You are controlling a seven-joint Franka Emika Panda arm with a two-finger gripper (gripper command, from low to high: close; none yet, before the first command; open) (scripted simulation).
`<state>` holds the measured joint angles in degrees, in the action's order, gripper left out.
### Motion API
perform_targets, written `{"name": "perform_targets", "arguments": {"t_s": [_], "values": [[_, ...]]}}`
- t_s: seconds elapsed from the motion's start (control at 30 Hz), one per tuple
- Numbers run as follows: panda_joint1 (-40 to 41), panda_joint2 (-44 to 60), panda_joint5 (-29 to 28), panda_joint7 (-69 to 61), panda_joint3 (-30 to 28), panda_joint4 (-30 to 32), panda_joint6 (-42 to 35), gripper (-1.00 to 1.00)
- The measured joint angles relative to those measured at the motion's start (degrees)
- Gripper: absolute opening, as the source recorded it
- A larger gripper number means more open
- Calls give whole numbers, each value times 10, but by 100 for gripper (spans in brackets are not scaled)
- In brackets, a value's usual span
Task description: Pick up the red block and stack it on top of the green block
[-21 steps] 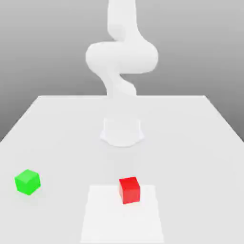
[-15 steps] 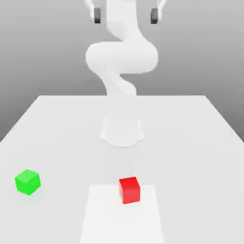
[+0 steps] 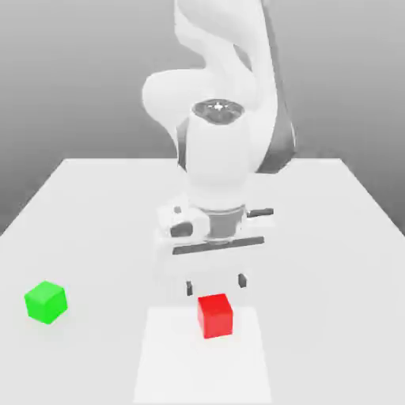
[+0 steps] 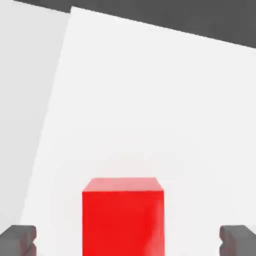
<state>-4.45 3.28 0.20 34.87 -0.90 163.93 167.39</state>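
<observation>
The white robot arm (image 3: 225,134) bends down over the pale grey desk (image 3: 332,229) with its hand (image 3: 215,282) pointing at the surface, the two dark fingertips (image 3: 189,286) spread wide apart and holding nothing.

The small bright red matte cube (image 3: 215,315) sits on the desk just beneath the hand and slightly toward the camera of the exterior view, on a lighter white rectangular patch (image 3: 202,364) of the desk top. From the hand view the red cube (image 4: 123,216) lies between the lines of the two spread fingertips (image 4: 18,239), with clear space on both sides; neither fingertip touches it. The fingertips seem to hang a little above the cube's top rather than level with its sides, though the exterior view's angle makes that hard to settle.

The small bright green matte cube (image 3: 45,301) rests on the desk well apart from the hand, off to the exterior view's left of the red cube, outside the white patch.
</observation>
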Motion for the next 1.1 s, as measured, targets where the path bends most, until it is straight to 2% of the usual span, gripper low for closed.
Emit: {"name": "perform_targets", "arguments": {"t_s": [0.1, 0.13, 0.37, 0.6, 1.1], "values": [[3, 63, 3, -3, 3, -8, 54, 0], [4, 79, 4, -3, 5, -10, 67, -100], [5, 80, 2, -2, 6, -10, 68, -100], [9, -51, -3, 2, 8, 9, -45, -100], [207, -62, -3, 208, -91, -58, -120, -100]]}}
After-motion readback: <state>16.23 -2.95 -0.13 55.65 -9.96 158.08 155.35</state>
